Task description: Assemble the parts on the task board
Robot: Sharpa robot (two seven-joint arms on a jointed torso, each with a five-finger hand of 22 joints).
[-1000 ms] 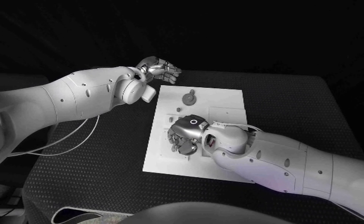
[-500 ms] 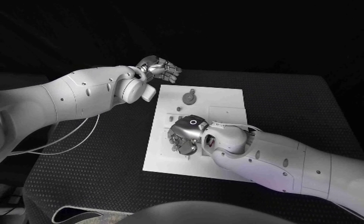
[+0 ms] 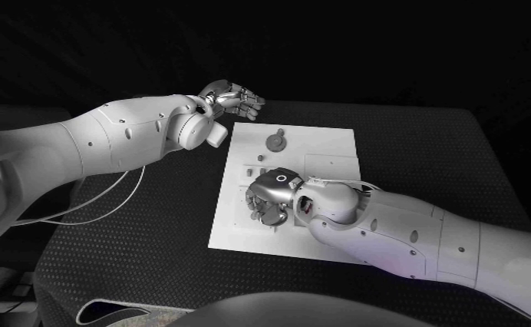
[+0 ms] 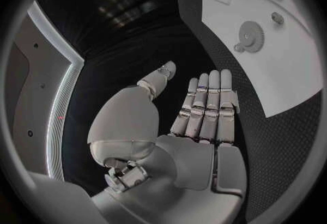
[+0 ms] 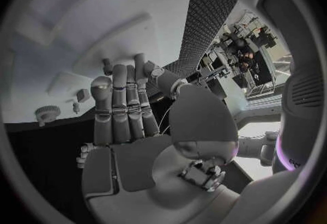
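- I see the task board (image 3: 332,150) lying flat in the middle of the black table (image 3: 144,242), its long side running away from the robot.
- My right hand (image 3: 269,195) sits low over the board's left half, palm down. The right wrist view shows its fingers (image 5: 116,107) curled and side by side over the white surface, the thumb closed in towards them — so I call it most likely holding a part.
- My left hand (image 3: 232,102) hovers off the board, above the table just past its far left corner. In the left wrist view its fingers (image 4: 207,104) lie flat and together with the thumb standing apart; it holds nothing.
- A round, gear-like part (image 3: 275,143) rests on the far end of the board, clear of both hands; the left wrist view shows its toothed rim (image 4: 250,36).
- A few smaller parts (image 3: 257,160) lie along the board's left edge, just beyond my right hand — too small for me to tell their shape.
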